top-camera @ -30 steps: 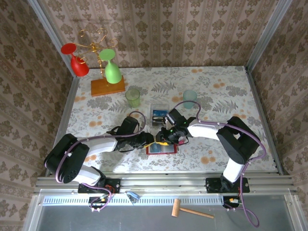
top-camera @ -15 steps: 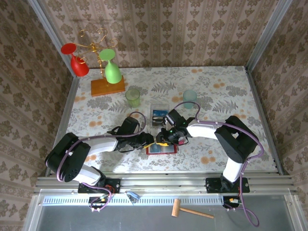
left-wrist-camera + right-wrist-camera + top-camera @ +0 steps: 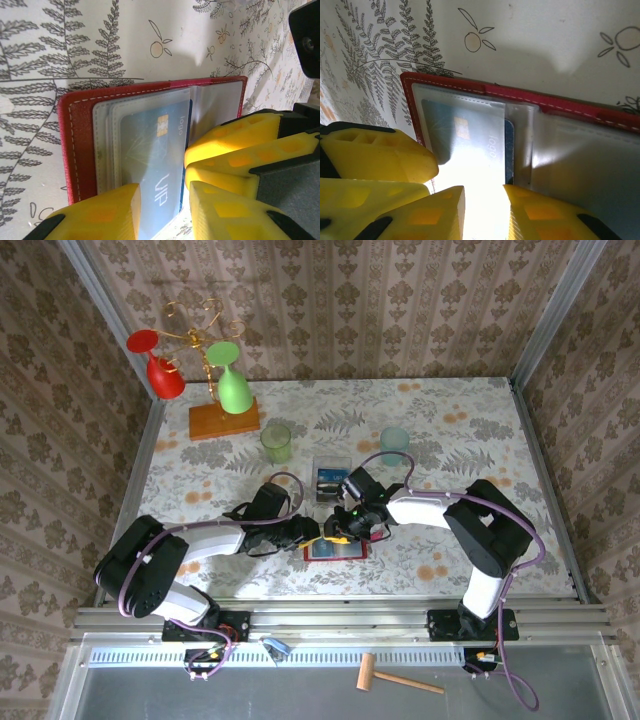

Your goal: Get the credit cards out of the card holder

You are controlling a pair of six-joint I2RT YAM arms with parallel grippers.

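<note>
Brown patterned walls (image 3: 400, 300), floral tablecloth (image 3: 460, 420); card holder (image 3: 75, 140) open; left pincer (image 3: 162, 200), right pincer (image 3: 482, 200) grip unclear.

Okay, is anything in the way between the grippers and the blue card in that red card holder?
Only the clear plastic pocket, which holds the blue card inside the open card holder. The left gripper and right gripper both sit at the holder's edge, with no other object between them and the card.
</note>
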